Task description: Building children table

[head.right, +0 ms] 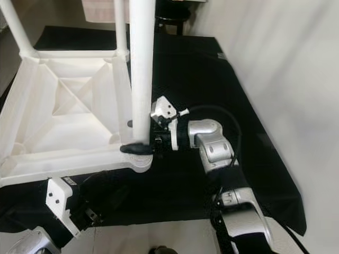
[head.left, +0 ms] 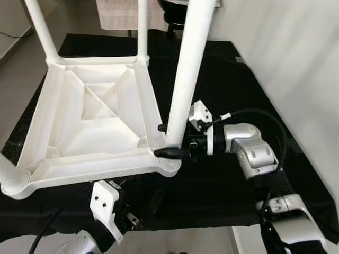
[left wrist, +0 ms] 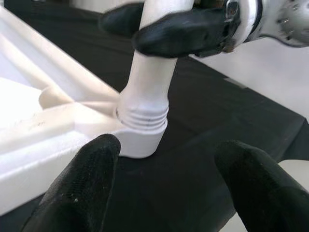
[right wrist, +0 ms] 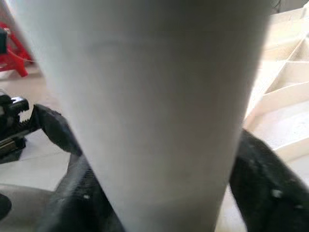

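Upside down on the black-covered tabletop (head.left: 228,79) lies the white plastic children's table (head.left: 90,127), its ribbed underside facing up and its legs pointing upward from the corners. At the corner nearest the robot's right arm stands the near leg (head.left: 188,69), seated in its corner socket (left wrist: 142,140), where a few screw threads show just above the socket rim. The right pincer (head.left: 165,141) reaches in level from the side of that corner and is clamped on the near leg just above the socket, one black finger on either side of the white tube. The left pincer (left wrist: 169,188) sits low at the tabletop's front edge, just short of the same corner, its two fingers (left wrist: 82,188) spread wide and gripping nothing, aimed at the socket. Two more legs (head.left: 42,29) rise at the far corners of the children's table.
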Available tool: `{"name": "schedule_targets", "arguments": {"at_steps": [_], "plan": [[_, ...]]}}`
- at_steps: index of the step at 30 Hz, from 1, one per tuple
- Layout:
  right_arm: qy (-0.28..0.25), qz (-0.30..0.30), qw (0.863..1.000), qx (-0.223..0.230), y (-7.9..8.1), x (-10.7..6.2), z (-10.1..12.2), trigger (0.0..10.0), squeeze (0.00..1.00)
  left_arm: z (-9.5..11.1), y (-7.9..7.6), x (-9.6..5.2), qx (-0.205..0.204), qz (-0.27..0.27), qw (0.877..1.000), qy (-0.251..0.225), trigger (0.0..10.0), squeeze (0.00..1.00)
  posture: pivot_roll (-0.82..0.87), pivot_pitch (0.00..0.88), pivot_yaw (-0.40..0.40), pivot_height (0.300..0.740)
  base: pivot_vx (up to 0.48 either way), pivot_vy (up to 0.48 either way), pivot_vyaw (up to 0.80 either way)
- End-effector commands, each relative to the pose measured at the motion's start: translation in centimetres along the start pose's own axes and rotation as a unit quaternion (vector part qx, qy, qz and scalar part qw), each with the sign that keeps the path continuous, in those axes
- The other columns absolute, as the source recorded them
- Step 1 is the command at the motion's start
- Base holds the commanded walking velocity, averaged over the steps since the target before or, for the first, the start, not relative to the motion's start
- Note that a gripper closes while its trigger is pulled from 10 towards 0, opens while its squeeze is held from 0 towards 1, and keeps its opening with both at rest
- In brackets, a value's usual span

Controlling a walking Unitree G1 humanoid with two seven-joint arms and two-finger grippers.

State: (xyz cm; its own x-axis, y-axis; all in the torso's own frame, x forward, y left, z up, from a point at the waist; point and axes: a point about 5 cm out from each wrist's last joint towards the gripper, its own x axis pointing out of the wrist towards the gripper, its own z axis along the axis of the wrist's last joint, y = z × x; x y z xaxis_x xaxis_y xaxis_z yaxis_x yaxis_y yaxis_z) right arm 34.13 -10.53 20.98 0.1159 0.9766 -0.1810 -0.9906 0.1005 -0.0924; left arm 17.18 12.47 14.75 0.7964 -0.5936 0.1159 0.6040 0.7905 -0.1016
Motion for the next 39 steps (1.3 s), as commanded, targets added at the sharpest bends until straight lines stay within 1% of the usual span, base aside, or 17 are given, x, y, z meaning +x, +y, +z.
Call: {"name": "schedule_targets", "arguments": {"at_steps": [1, 15, 16, 17, 19, 21, 22, 23, 24, 25, 26, 29, 30, 33, 34, 35, 39], "plan": [[0.002, 0.021, 1.0, -0.009, -0.1, 0.0, 0.4, 0.0, 0.0, -0.1, -0.4, -0.1, -0.004, -0.001, 1.0, 0.007, 10.0, 0.0, -0.1, 0.175, -0.115, 0.74, 0.0, 0.0, 0.0], [-0.011, -0.007, 1.0, -0.004, 1.4, -3.2, -0.6, 0.0, 0.0, -0.2, -0.2, 0.0, -0.006, -0.003, 1.0, 0.007, 10.0, 0.0, -0.14, 0.169, -0.122, 0.74, 0.0, 0.0, 0.0], [-0.033, -0.245, 0.969, 0.026, 0.8, -1.8, -2.0, 0.0, 0.0, -0.2, 0.0, -0.1, -0.005, -0.002, 1.0, 0.007, 10.0, 0.0, -0.16, 0.163, -0.123, 0.74, 0.0, 0.0, 0.0], [-0.033, -0.245, 0.969, 0.026, 0.8, -1.8, -2.0, 0.0, 0.0, -0.2, 0.0, -0.1, -0.005, -0.002, 1.0, 0.007, 10.0, 0.0, -0.16, 0.163, -0.123, 0.74, 0.0, 0.0, 0.0], [0.056, -0.654, 0.747, 0.11, 2.7, -4.6, -6.5, 0.0, 0.0, -0.2, 0.3, -0.1, -0.004, -0.001, 1.0, 0.007, 10.0, 0.0, -0.18, 0.162, -0.118, 0.74, 0.0, 0.0, 0.0], [0.085, -0.64, 0.758, 0.094, 5.2, -4.4, -7.8, 0.0, 0.0, -0.2, 0.6, 0.0, -0.004, -0.002, 1.0, 0.006, 10.0, 0.0, -0.18, 0.166, -0.102, 0.74, 0.0, 0.0, 0.0], [0.079, -0.584, 0.802, 0.094, 5.5, -3.9, -7.9, 0.0, 0.0, -0.3, 0.8, 0.2, -0.003, -0.003, 1.0, 0.007, 10.0, 0.0, -0.21, 0.134, -0.086, 0.74, 0.0, 0.0, 0.0], [0.079, -0.584, 0.802, 0.094, 5.5, -3.9, -7.9, 0.0, 0.0, -0.3, 0.8, 0.2, -0.003, -0.003, 1.0, 0.007, 10.0, 0.0, -0.21, 0.134, -0.086, 0.74, 0.0, 0.0, 0.0], [0.066, -0.522, 0.846, 0.093, 5.4, -2.9, -7.7, 0.0, 0.0, -0.4, 1.0, 0.3, -0.003, -0.004, 1.0, 0.007, 10.0, 0.0, -0.2, 0.128, -0.093, 0.74, 0.0, 0.0, 0.0], [0.066, -0.522, 0.846, 0.093, 5.4, -2.9, -7.7, 0.0, 0.0, -0.4, 1.0, 0.3, -0.003, -0.004, 1.0, 0.007, 10.0, 0.0, -0.2, 0.128, -0.093, 0.74, 0.0, 0.0, 0.0], [0.057, -0.482, 0.869, 0.099, 5.3, -2.0, -7.7, 0.0, 0.0, -0.4, 1.2, 0.5, -0.003, -0.007, 1.0, 0.008, 10.0, 0.0, -0.19, 0.125, -0.097, 0.74, 0.0, 0.0, 0.0], [0.054, -0.474, 0.872, 0.105, 4.9, -1.7, -7.6, 0.0, 0.0, -0.4, 1.2, 0.6, -0.002, -0.009, 1.0, 0.008, 10.0, 0.0, -0.19, 0.125, -0.097, 0.74, 0.0, 0.0, 0.0], [0.049, -0.458, 0.881, 0.105, 4.9, -1.0, -7.3, 10.0, 0.0, -0.5, 1.3, 0.6, 0.0, -0.005, 1.0, 0.007, 10.0, 0.0, -0.18, 0.112, -0.096, 0.74, 0.0, 0.0, 0.0], [0.0, -0.341, 0.934, 0.11, 5.6, 1.6, -5.2, 10.0, 0.0, -0.5, 1.6, 0.6, 0.004, 0.008, 1.0, 0.004, 10.0, 0.0, -0.18, 0.107, -0.101, 0.74, 0.0, 0.0, 0.0], [0.0, -0.341, 0.934, 0.11, 5.6, 1.6, -5.2, 10.0, 0.0, -0.5, 1.6, 0.6, 0.004, 0.008, 1.0, 0.004, 10.0, 0.0, -0.18, 0.107, -0.101, 0.74, 0.0, 0.0, 0.0], [-0.022, -0.312, 0.944, 0.105, 5.9, 2.1, -4.3, 10.0, 0.92, -0.5, 1.6, 0.5, 0.004, 0.008, 1.0, 0.003, 10.0, 0.0, -0.18, 0.106, -0.101, 0.74, 0.0, 0.0, 0.0], [-0.039, -0.23, 0.969, 0.079, 6.4, 2.7, -2.6, 10.0, 1.0, -0.5, 1.6, 0.5, 0.003, 0.006, 1.0, 0.003, 10.0, 0.0, -0.18, 0.109, -0.097, 0.74, 0.0, 0.0, 0.0]]}}
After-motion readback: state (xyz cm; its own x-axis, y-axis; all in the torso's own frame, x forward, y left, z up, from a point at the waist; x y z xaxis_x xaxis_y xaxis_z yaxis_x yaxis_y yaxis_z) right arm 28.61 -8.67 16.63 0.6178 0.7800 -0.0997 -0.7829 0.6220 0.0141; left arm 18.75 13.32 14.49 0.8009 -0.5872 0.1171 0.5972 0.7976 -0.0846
